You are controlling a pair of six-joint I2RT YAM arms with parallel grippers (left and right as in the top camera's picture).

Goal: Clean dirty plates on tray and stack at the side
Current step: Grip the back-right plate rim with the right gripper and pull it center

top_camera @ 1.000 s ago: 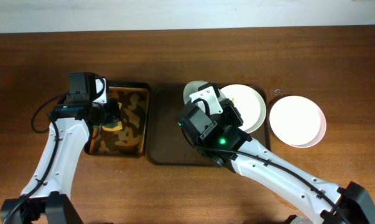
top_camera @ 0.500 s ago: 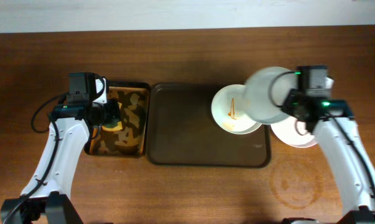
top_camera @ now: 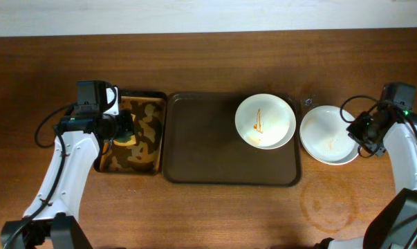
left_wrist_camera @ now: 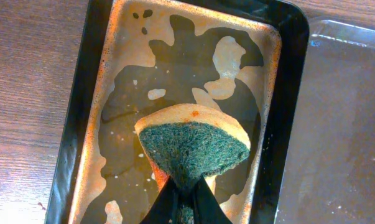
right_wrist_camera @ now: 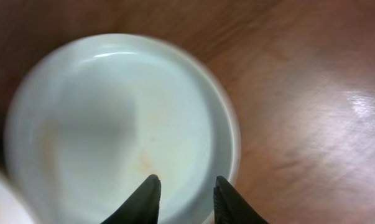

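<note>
One white plate (top_camera: 265, 121) with an orange-red streak lies at the right end of the large dark brown tray (top_camera: 201, 149). A stack of pale plates (top_camera: 329, 135) sits on the table to the right of the tray; its top plate (right_wrist_camera: 112, 124) has a faint orange smear. My right gripper (top_camera: 366, 131) is open at the stack's right rim, and in the right wrist view its fingers (right_wrist_camera: 186, 186) sit apart over that rim. My left gripper (left_wrist_camera: 186, 202) is shut on a green-and-yellow sponge (left_wrist_camera: 193, 146) above the small amber tray (left_wrist_camera: 81, 124).
The small black-rimmed amber tray (top_camera: 153, 104) holds a wet film and stands against the large tray's left side. Bare wooden table (top_camera: 263, 214) lies in front of both trays and to the right of the stack (right_wrist_camera: 311, 93).
My right gripper has carried a plate from above the tray's right end to the stack on the table and has let go of it. The left arm and sponge have not moved.
</note>
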